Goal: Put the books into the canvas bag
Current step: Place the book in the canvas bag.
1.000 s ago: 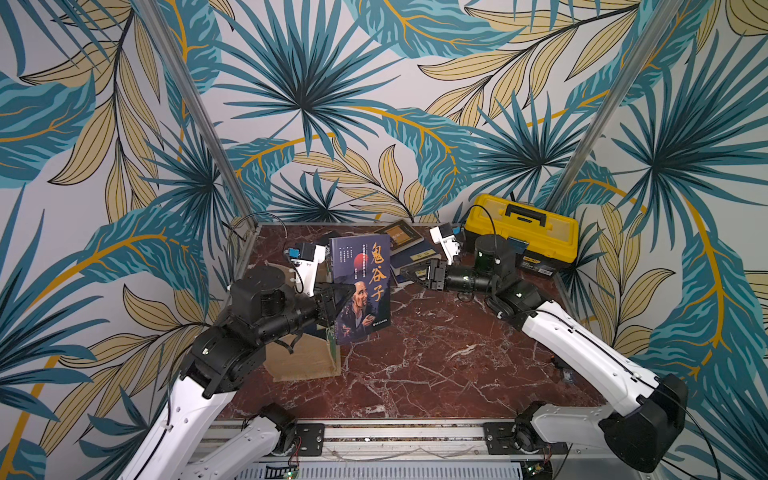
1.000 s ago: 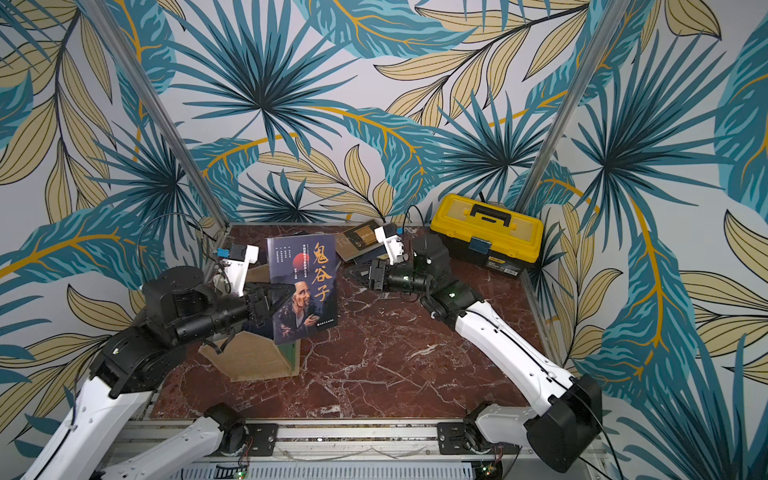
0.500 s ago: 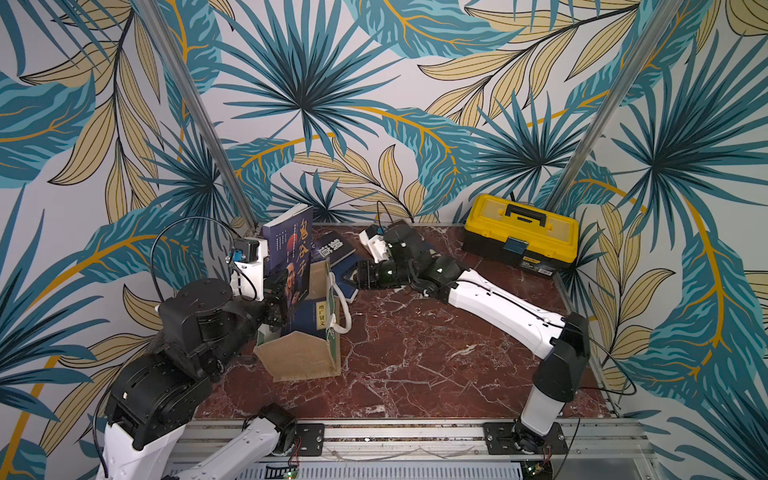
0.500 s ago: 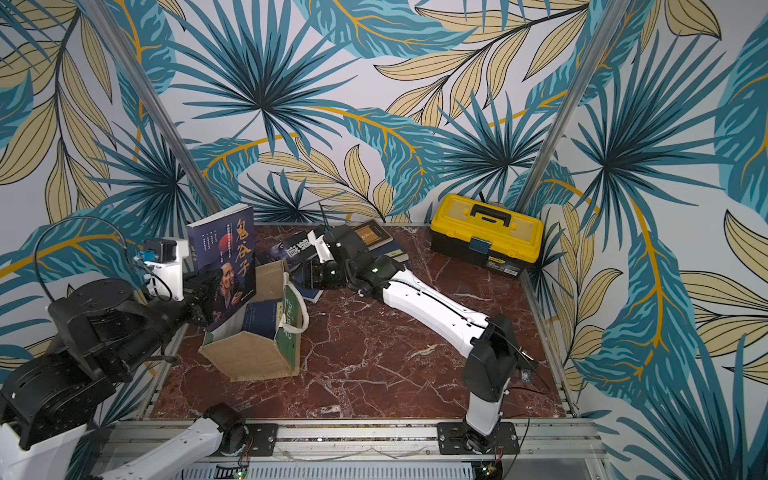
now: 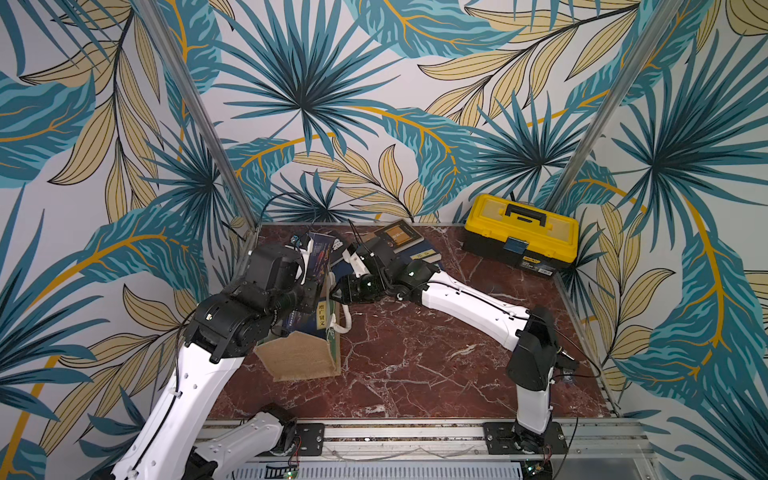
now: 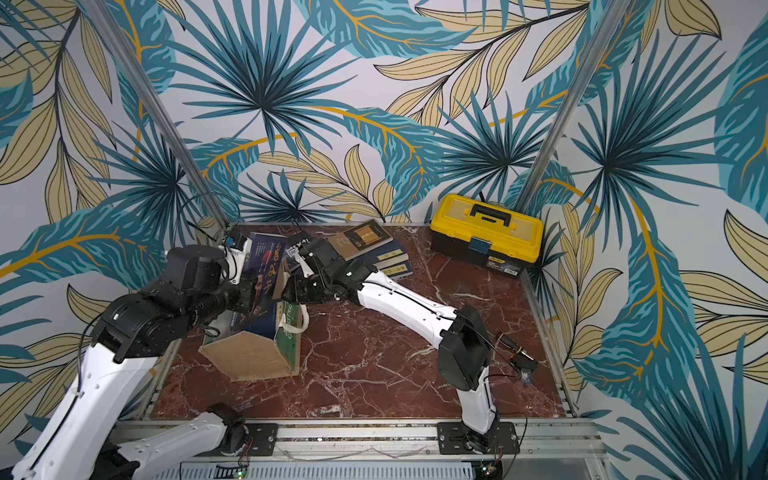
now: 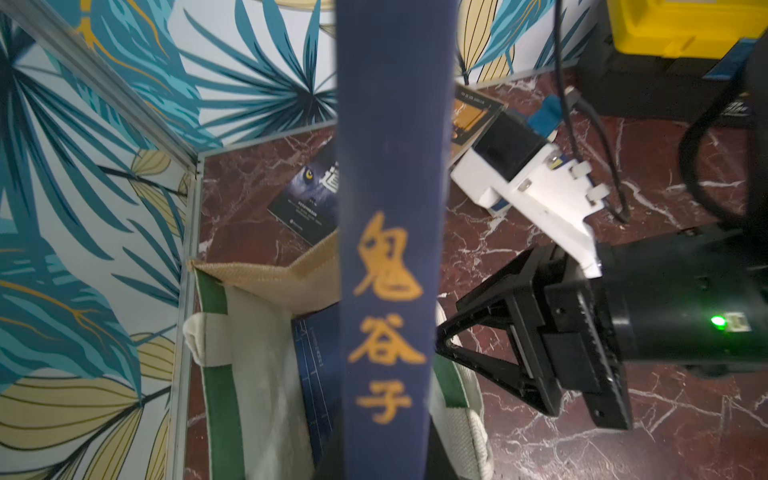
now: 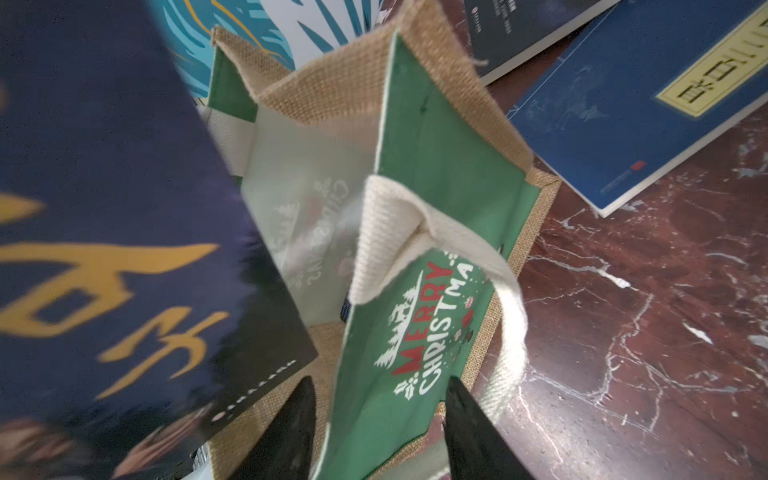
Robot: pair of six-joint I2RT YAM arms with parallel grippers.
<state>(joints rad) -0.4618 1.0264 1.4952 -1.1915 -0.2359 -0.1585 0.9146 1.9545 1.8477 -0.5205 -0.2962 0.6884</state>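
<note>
Holding the navy book [image 7: 386,291] upright, spine toward the wrist, lets it be fed edge-first into the narrow mouth of the canvas bag [image 5: 299,357]. It is clamped by the left gripper [image 6: 249,297], jaws nearly closed on it. Its lower edge is judged at or just inside the rim; the depth cannot be told. The bag is set at 9 o'clock on the table [image 5: 415,374], beside the side wall, and a blue book is already seen inside.

The right gripper [image 8: 384,432] is placed at the bag's 3 o'clock side. Its jaws are about half spread and straddle the green printed panel, one finger inside, one outside, with no pinch visible. The judged purpose is to keep the mouth from collapsing.

The remaining books [image 5: 401,239] are stacked at 12 o'clock, apart from the toolbox [image 5: 521,232] at 2 o'clock.
</note>
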